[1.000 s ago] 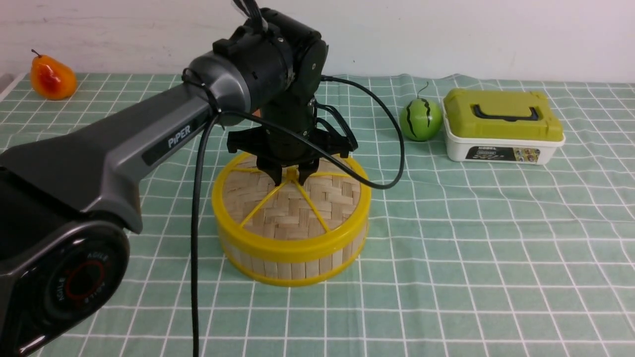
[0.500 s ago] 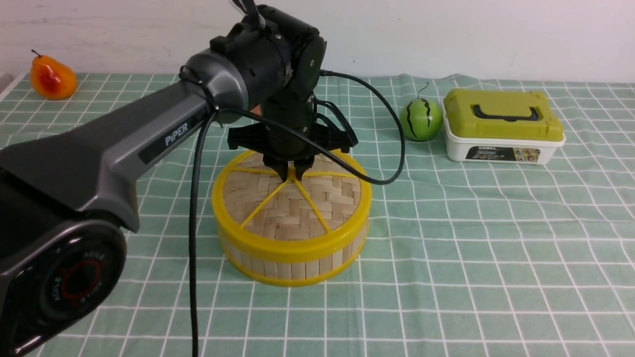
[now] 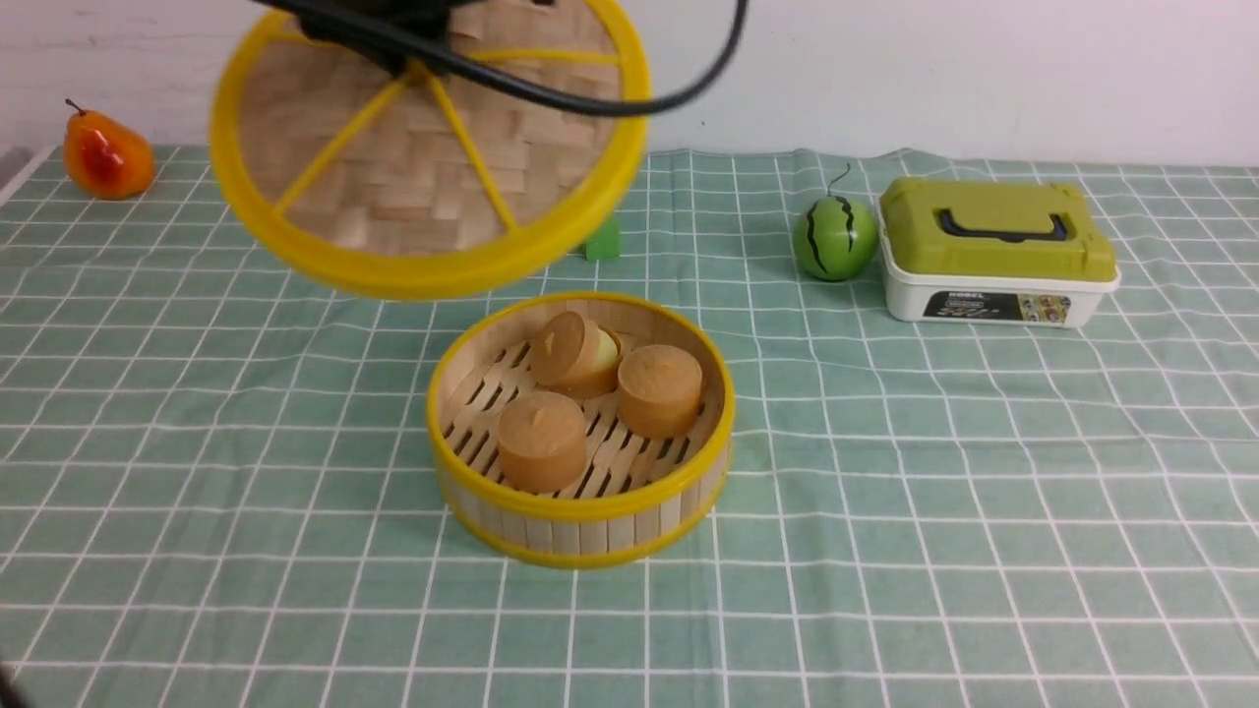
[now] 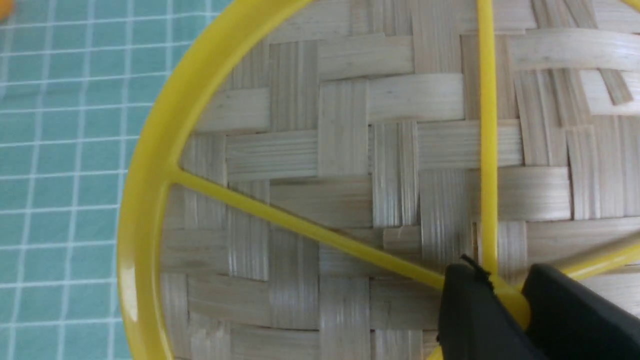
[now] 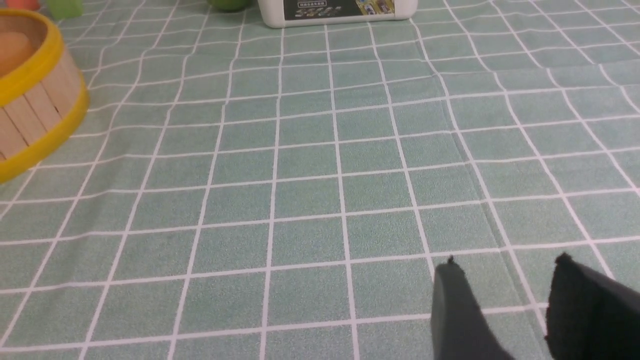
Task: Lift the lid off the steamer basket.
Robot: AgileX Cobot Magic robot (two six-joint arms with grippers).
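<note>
The lid (image 3: 413, 187), a woven-bamboo disc with a yellow rim and spokes, hangs tilted in the air above and to the left of the steamer basket (image 3: 580, 511). In the left wrist view my left gripper (image 4: 505, 295) is shut on the lid's (image 4: 350, 150) yellow centre knob. The steamer basket stands uncovered on the cloth with three brown round cakes (image 3: 539, 441) on its slatted floor. My right gripper (image 5: 507, 265) is open low over bare cloth with nothing between its fingers, well to the right of the steamer basket (image 5: 30, 100).
A toy watermelon (image 3: 834, 236) and a white box with a green lid (image 3: 993, 251) stand at the back right. A pear (image 3: 103, 155) lies at the back left. A small green block (image 3: 602, 241) sits behind the basket. A black cable (image 3: 590, 98) hangs across the lid.
My left gripper closed on the knob, then rose up and to the left with the lid. The basket is now uncovered and the arm has left most of the front view.
</note>
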